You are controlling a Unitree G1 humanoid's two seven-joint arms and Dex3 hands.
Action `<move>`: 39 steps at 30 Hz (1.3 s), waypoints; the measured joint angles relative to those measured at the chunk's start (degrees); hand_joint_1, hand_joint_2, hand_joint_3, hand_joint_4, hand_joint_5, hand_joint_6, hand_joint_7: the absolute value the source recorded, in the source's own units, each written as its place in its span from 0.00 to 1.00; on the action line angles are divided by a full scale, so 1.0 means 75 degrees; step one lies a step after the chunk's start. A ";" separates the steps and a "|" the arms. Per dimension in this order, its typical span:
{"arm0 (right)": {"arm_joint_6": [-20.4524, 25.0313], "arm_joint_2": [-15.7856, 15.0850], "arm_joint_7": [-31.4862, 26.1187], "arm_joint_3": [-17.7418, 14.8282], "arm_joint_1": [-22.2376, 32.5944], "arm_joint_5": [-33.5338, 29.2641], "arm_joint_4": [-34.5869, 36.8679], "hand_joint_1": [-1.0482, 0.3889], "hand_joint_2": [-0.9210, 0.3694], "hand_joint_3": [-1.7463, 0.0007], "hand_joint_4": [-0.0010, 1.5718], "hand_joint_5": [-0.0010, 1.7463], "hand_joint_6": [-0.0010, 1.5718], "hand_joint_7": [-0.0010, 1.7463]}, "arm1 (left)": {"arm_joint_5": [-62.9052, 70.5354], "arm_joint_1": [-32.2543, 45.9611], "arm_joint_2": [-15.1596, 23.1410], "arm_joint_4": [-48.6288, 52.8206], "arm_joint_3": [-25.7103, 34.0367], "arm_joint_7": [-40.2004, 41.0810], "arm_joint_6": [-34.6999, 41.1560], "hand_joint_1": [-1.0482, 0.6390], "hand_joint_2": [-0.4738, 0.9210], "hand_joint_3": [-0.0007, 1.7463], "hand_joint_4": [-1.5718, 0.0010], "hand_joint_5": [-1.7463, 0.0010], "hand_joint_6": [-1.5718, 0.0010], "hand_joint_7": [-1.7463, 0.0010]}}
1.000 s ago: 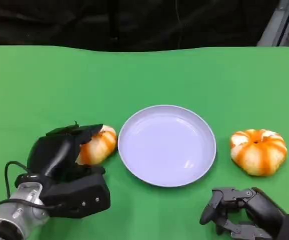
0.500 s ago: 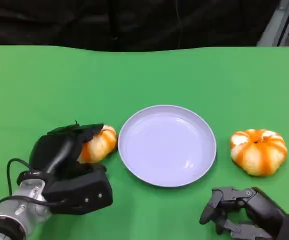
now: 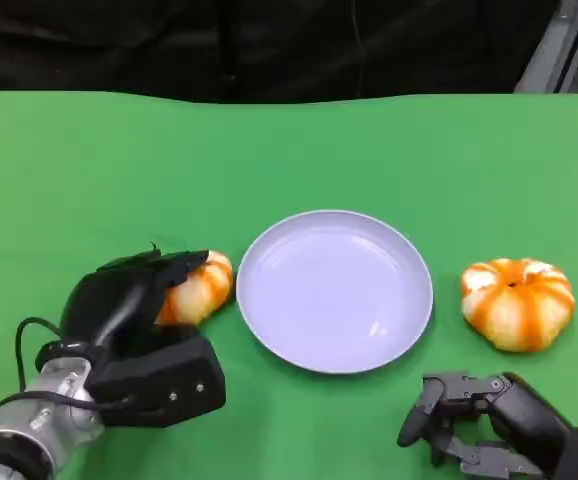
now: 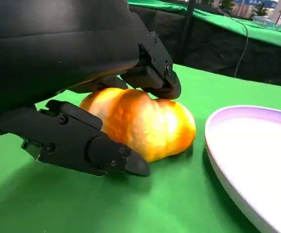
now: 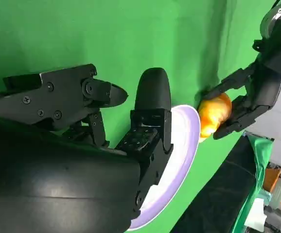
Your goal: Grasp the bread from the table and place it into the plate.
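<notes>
a green table (image 3: 389,150) carries a lilac plate (image 3: 334,290) between two orange-striped breads (image 3: 201,288) (image 3: 517,303).

Round, pumpkin-shaped bread roll (image 3: 197,290) with glossy orange-and-cream ridges, resting on the green table (image 3: 289,150) just beside the plate's left rim, partly covered by the black left robot hand (image 3: 134,300), fingers above and below it in the left wrist view (image 4: 145,126). Shallow round pale lavender plate (image 3: 334,290) lying flat at the table's centre, nothing in it, rim glossy. Second lobed orange-and-white bread roll (image 3: 517,302) sitting upright on the table to the right of the plate, apart from its rim, untouched.
</notes>
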 measured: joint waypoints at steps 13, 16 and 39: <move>0.0095 0.0010 -0.0003 0.0011 0.0008 -0.0001 -0.0068 0.74 0.00 0.74 0.45 0.87 0.49 0.61 | -0.0028 -0.0003 0.0021 -0.0060 -0.0014 -0.0166 -0.0011 0.60 0.95 0.01 0.62 0.97 0.65 0.98; 0.0119 0.0016 -0.0003 0.0012 0.0019 -0.0001 -0.0106 0.74 0.00 0.74 0.45 0.87 0.48 0.61 | -0.0005 -0.0002 0.0000 -0.0080 -0.0024 -0.0071 0.0122 0.55 0.96 0.00 0.57 0.70 0.49 0.94; 0.0264 0.0018 0.0026 0.0025 0.0093 0.0005 -0.0356 0.75 0.00 0.73 0.45 0.88 0.48 0.63 | 0.0028 -0.0005 -0.0173 -0.0053 -0.0031 0.1482 0.0305 0.57 0.95 0.00 0.67 0.02 0.65 0.17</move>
